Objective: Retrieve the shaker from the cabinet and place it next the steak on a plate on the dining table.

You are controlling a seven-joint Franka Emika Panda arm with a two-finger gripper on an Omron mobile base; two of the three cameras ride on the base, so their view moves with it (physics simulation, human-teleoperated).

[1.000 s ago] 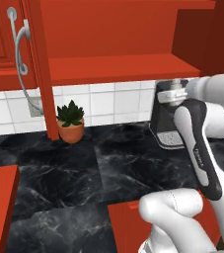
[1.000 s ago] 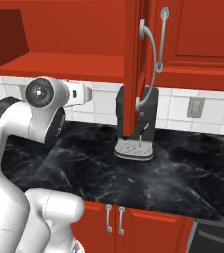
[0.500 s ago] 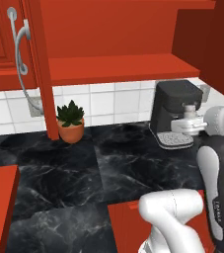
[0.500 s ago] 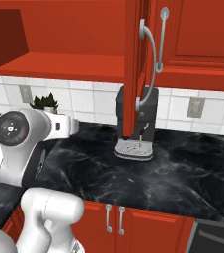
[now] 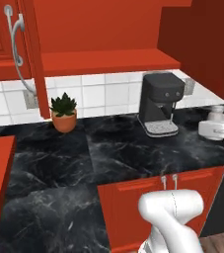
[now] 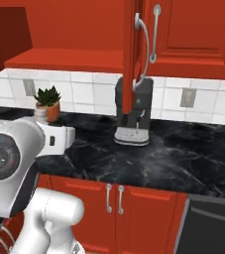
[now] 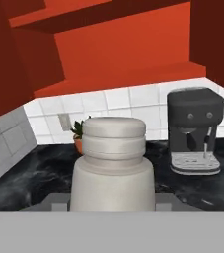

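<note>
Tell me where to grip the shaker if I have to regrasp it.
Take the shaker by its wide lower body, below the ridged cap, coming in level from the side. It stands upright, and the body's round wall offers opposite faces; the cap is narrower and stepped.

Upper left, the cabinet (image 5: 5, 29) looks smooth, satin red with a polished metal handle (image 5: 16, 54). The counter (image 5: 118, 153) is glossy black veined marble. The shaker (image 7: 113, 168) at lower centre looks matt, pale, ceramic-like. The coffee machine (image 5: 160, 101) looks matt dark plastic.
</note>
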